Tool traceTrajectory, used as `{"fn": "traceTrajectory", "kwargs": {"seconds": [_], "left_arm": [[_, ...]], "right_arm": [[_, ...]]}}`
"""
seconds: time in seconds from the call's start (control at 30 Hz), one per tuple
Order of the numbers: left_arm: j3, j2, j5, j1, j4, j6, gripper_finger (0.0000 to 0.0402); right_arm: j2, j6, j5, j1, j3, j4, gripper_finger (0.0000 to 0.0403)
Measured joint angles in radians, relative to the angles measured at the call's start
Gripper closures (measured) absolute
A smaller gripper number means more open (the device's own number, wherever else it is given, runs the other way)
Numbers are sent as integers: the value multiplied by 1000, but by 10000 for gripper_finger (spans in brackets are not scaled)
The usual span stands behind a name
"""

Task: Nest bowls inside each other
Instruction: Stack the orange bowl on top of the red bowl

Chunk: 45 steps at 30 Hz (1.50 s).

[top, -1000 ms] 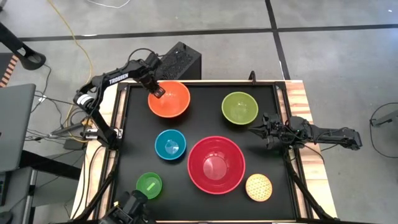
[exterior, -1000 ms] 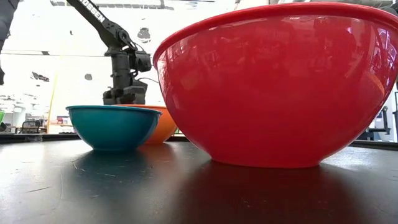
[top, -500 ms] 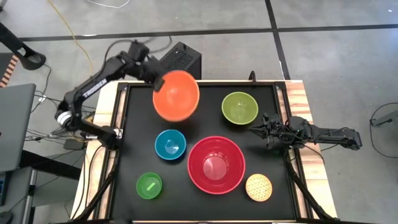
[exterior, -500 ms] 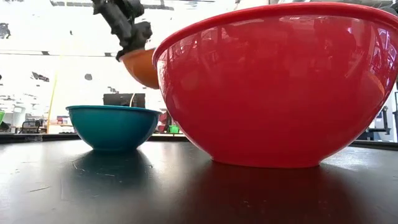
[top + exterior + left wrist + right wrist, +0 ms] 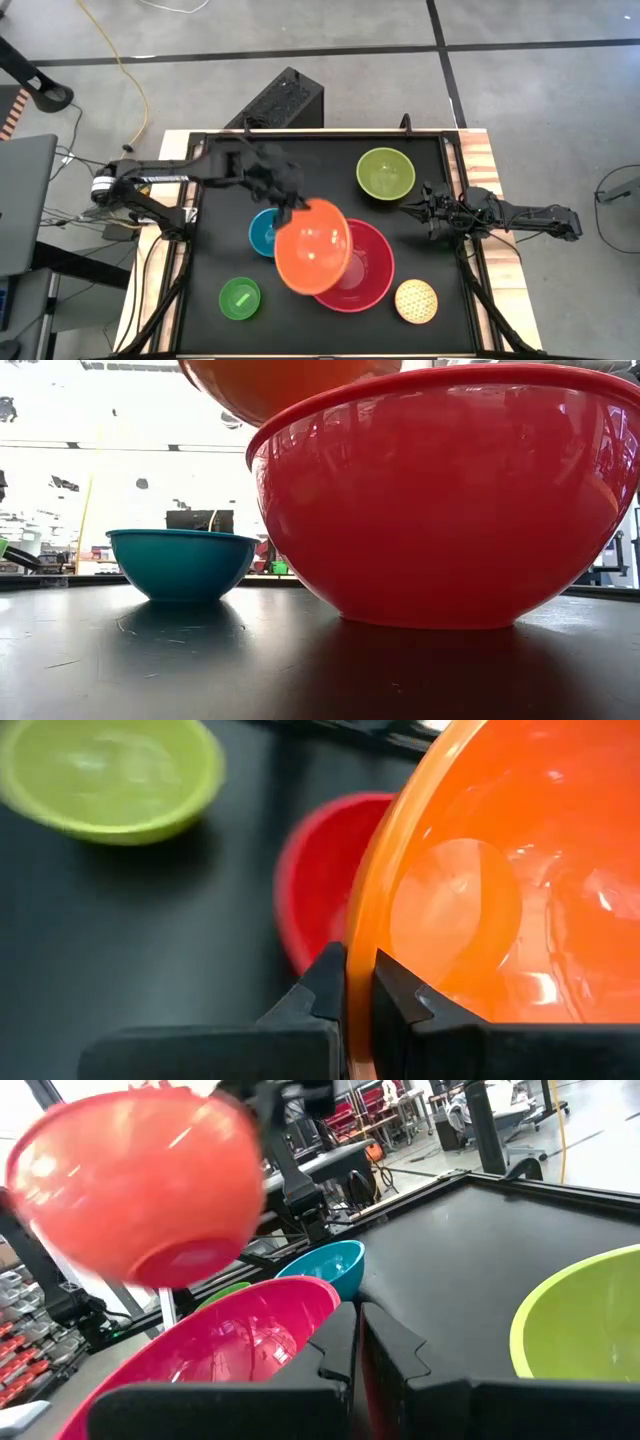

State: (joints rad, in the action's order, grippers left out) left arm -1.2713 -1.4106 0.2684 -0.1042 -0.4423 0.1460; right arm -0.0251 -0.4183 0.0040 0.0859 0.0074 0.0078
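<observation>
My left gripper (image 5: 291, 207) is shut on the orange bowl (image 5: 313, 245), which hangs in the air over the left part of the large red bowl (image 5: 368, 272). The low view shows the orange bowl (image 5: 290, 382) above the red bowl's rim (image 5: 440, 382). The blue bowl (image 5: 261, 232), the small bright green bowl (image 5: 240, 298), the tan dotted bowl (image 5: 416, 300) and the olive-green bowl (image 5: 386, 173) each rest on their bases on the black table. My right gripper (image 5: 426, 214) waits shut at the table's right edge. My left gripper has the orange bowl's rim (image 5: 357, 945) between its two fingers, one finger (image 5: 400, 1000) inside the bowl and the other (image 5: 325, 985) outside. The fingers come from the table's far left, slanting down. The bowl is lifted clear and tilted, its hollow facing up.
The black table surface (image 5: 220, 170) has a raised frame all round. A dark box (image 5: 285, 100) stands beyond the far edge. The far left of the table, where the orange bowl stood, is bare.
My left gripper has lifted the orange bowl by its rim off the table's far left and swung it up and toward the near right, past the blue bowl, until it hangs over the red bowl. The gripper has turned and the bowl has tipped on the way.
</observation>
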Motion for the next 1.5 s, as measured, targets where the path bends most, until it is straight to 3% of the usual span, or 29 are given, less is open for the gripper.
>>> {"fn": "traceTrajectory", "kwargs": {"seconds": [0.27, 0.5, 0.67, 0.97, 1.13, 1.5], "left_arm": [[-133, -249, 71, 72, 92, 15, 398], [-353, -452, 76, 73, -61, -57, 397], [-438, -537, 45, 81, -106, -83, 397], [-461, -599, 16, 81, -139, -108, 387], [-462, -604, -66, 82, -146, -108, 358], [-468, -583, -64, 72, -194, -139, 294]], "right_arm": [[0, 0, 0, 0, 0, 0, 365], [0, 0, 0, 0, 0, 0, 365], [0, 0, 0, 0, 0, 0, 365], [0, 0, 0, 0, 0, 0, 365], [0, 0, 0, 0, 0, 0, 365], [0, 0, -1, 0, 0, 0, 365]]}}
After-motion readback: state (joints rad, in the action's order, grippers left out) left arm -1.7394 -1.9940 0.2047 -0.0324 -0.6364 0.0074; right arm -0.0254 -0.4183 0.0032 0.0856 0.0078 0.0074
